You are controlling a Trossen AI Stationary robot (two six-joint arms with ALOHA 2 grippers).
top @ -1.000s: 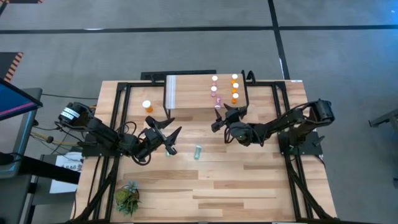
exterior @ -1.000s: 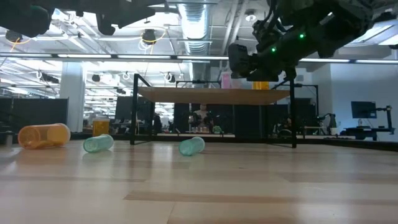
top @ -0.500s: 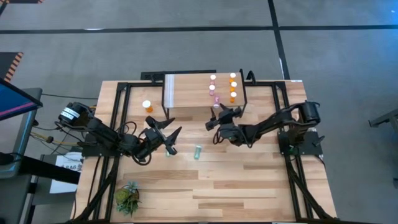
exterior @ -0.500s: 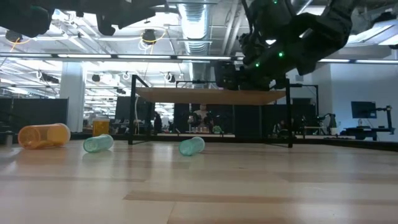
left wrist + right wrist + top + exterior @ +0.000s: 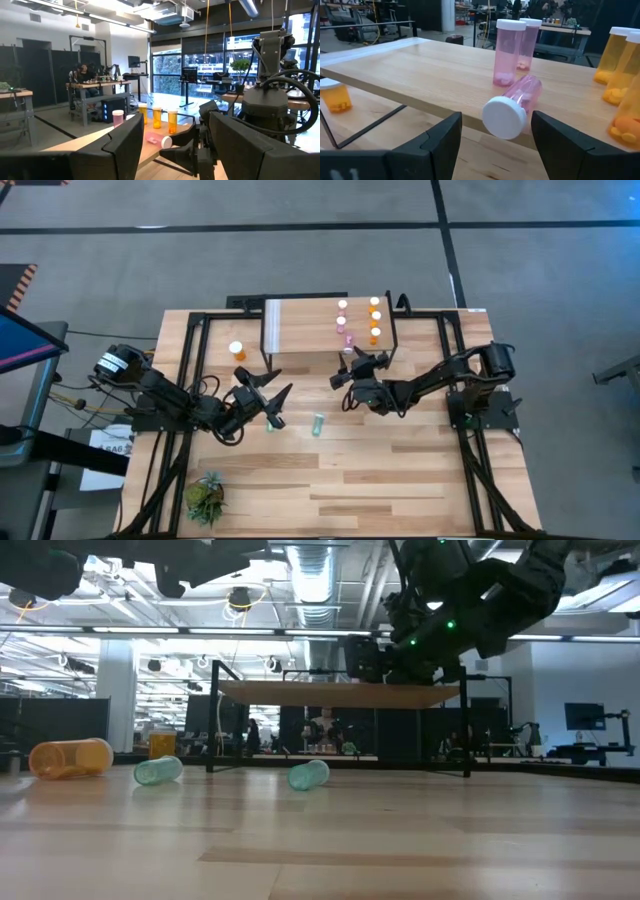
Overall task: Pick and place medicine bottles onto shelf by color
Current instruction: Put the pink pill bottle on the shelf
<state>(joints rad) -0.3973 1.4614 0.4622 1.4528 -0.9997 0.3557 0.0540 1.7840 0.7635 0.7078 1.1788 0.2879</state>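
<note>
Now the right hand [image 5: 492, 145], fingers spread and empty, faces a toppled pink bottle [image 5: 512, 106] at the shelf [image 5: 420, 70] edge — best re-gripped squarely and stood upright.

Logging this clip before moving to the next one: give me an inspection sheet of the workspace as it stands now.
Surface: light-wood table, on a black frame.
Job's things: shelf holds two upright pink bottles, one tipped pink bottle at its front edge, and three upright orange bottles. Off the shelf: an upright orange bottle on the table; two teal bottles and a wide orange bottle lying down.
Clutter: small green plant near the front-left corner.
Grippers: right gripper open, facing the tipped pink bottle; left gripper open, above the table left of centre.
Cables: wiring beside the left arm's base.
Surroundings: grey floor, lab benches, a seated person far off.
</note>
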